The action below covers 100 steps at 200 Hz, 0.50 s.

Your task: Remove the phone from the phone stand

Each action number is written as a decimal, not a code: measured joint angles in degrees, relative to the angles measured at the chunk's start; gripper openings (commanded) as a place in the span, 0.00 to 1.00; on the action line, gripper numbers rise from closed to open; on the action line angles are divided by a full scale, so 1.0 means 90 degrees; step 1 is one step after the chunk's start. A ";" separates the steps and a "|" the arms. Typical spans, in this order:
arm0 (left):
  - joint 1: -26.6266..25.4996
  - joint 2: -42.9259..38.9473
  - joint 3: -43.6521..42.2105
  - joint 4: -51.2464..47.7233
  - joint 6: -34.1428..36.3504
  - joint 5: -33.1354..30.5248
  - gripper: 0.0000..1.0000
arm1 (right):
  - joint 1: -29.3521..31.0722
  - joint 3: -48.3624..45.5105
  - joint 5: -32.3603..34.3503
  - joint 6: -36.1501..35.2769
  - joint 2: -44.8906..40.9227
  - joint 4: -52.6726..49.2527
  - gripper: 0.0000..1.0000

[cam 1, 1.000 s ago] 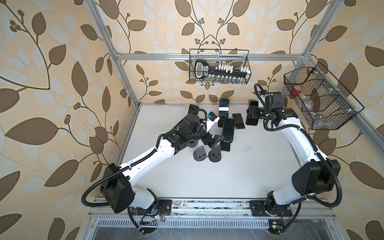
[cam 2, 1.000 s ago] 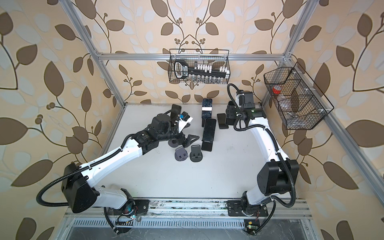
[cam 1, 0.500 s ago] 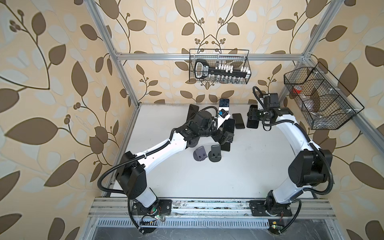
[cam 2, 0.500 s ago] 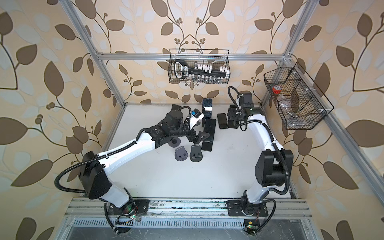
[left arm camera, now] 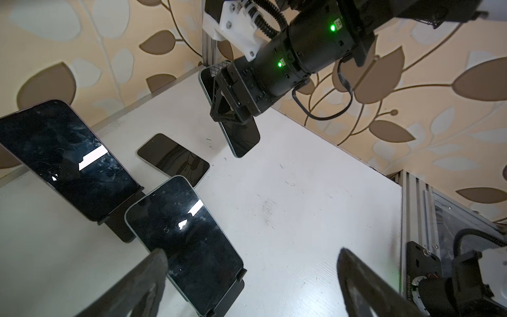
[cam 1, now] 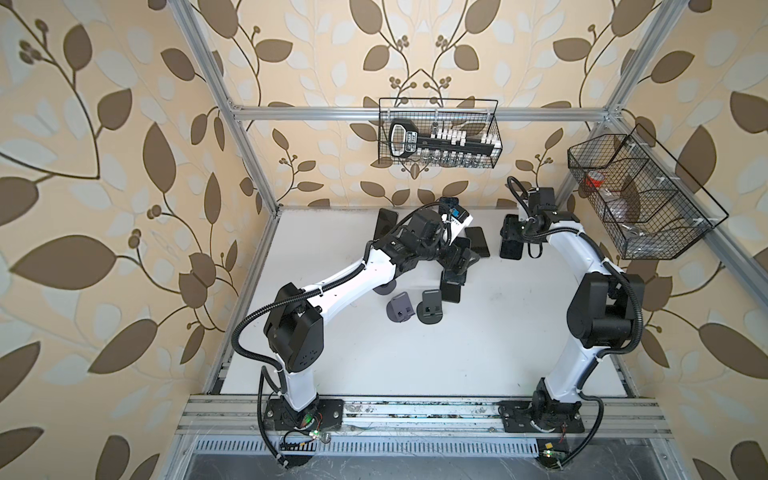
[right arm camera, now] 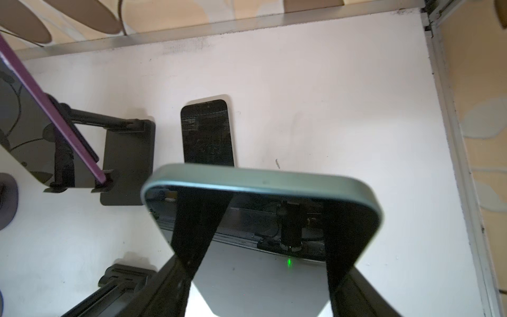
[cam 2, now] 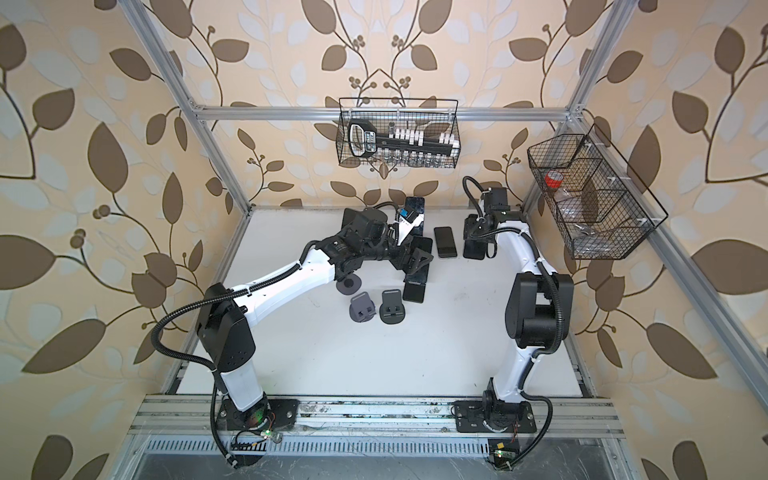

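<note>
Near the back of the table (cam 2: 415,353), the phone (left arm camera: 183,241) leans on its phone stand (left arm camera: 233,282), lower edge caught behind the front lip. The left gripper (left arm camera: 251,258) hovers just over it, jaws spread wide and holding nothing. A second phone (left arm camera: 63,159) on its own stand sits just beside, and a flat phone (left arm camera: 172,162) lies on the table to the right of both. Well apart, toward the back right corner, the right gripper (right arm camera: 274,214) is clamped across a green-edged phone (right arm camera: 260,186), holding it off the surface. The likely trouble is a close that lands one finger on the glass or hooks the lip, so the light stand lifts or skids with the phone. A sideways drift could also tip the neighbour. Only the left wrist view shows the lip and the phone's full face, since in both top views the gripper covers much of it. Only the top views show the empty stands (cam 2: 392,309) nearby.
</note>
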 measured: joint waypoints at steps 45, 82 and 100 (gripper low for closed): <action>-0.0083 0.0141 0.0172 -0.0061 -0.0095 -0.0002 0.96 | -0.0129 0.0355 0.0010 -0.0024 0.0527 0.0146 0.56; -0.0095 0.0146 0.0172 -0.0053 -0.0121 0.0000 0.96 | -0.0124 0.0673 0.0019 -0.0024 0.1112 0.0155 0.57; -0.0124 0.0146 0.0172 -0.0053 -0.0129 0.0005 0.96 | -0.0124 0.0821 0.0083 -0.0024 0.1341 0.0153 0.57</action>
